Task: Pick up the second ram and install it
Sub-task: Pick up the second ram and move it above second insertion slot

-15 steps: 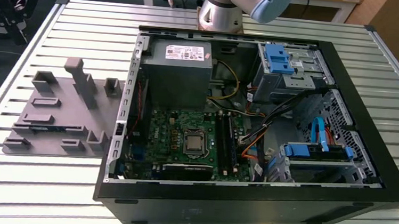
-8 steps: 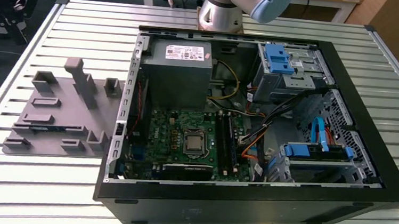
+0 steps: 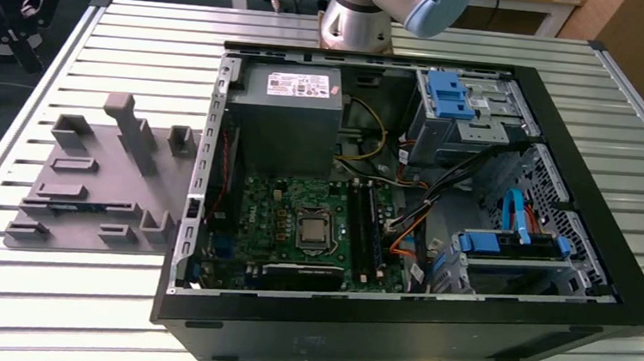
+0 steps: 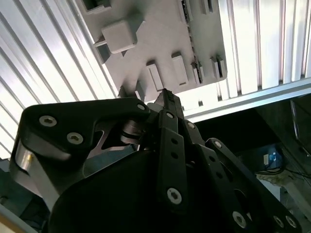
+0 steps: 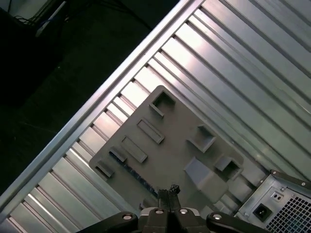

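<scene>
Silver arm (image 3: 355, 24), black gripper (image 4: 167, 96)
Black link plates (image 4: 73, 128) behind the gripper are studded with silver screws (image 4: 174, 195); a pale blue joint cap (image 3: 434, 8) is seen.

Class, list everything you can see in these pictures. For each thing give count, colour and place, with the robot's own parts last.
table: one, silver, slatted, under everything
tray: one, grey, on the table at the exterior view's left of the case
second ram: one, blue, lying in a tray slot
case: one, black, open, on the table
power supply: one, grey, inside the case
motherboard: one, green, inside the case
drive brackets: two, blue, inside the case
cables: several, mixed colours, inside the case
arm: one, silver-grey, behind the case
gripper: one, black, shut, over the tray
</scene>
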Robot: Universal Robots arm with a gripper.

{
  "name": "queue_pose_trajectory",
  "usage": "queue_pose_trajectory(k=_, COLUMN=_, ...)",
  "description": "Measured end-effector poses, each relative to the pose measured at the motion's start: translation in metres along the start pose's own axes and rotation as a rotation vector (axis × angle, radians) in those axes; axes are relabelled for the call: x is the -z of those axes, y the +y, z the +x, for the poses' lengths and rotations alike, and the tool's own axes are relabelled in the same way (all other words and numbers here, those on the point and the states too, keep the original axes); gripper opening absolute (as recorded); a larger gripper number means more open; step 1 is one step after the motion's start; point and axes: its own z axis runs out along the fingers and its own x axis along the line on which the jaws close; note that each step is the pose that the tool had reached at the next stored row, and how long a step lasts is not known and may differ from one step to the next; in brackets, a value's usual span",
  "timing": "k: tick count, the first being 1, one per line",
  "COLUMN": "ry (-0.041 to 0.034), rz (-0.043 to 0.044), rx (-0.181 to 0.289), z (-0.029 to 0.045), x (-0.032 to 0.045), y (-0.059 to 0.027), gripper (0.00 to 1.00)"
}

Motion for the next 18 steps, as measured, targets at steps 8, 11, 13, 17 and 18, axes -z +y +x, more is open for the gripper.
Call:
queue_pose_trajectory(k=8, ry=0.0002, rz=0.0001, rx=0.004, z=0.0000, x=0.0000, y=0.0000, gripper=0.11)
queue_pose_trajectory(k=11, ry=0.0004, rz=0.0001, rx=0.008, z=0.0000, x=0.0000, y=0.0000, gripper=0.11)
queue_pose_trajectory(k=13, ry=0.0006, rz=0.0001, rx=0.012, z=0.0000, x=0.0000, y=0.0000, gripper=0.11)
queue_pose_trajectory(k=17, ry=0.0010, rz=0.0002, rx=0.021, z=0.0000, x=0.0000, y=0.0000, gripper=0.11)
queue_pose_trajectory(k=18, ry=0.0011, rz=0.0002, rx=0.025, z=0.0000, x=0.0000, y=0.0000, gripper=0.11)
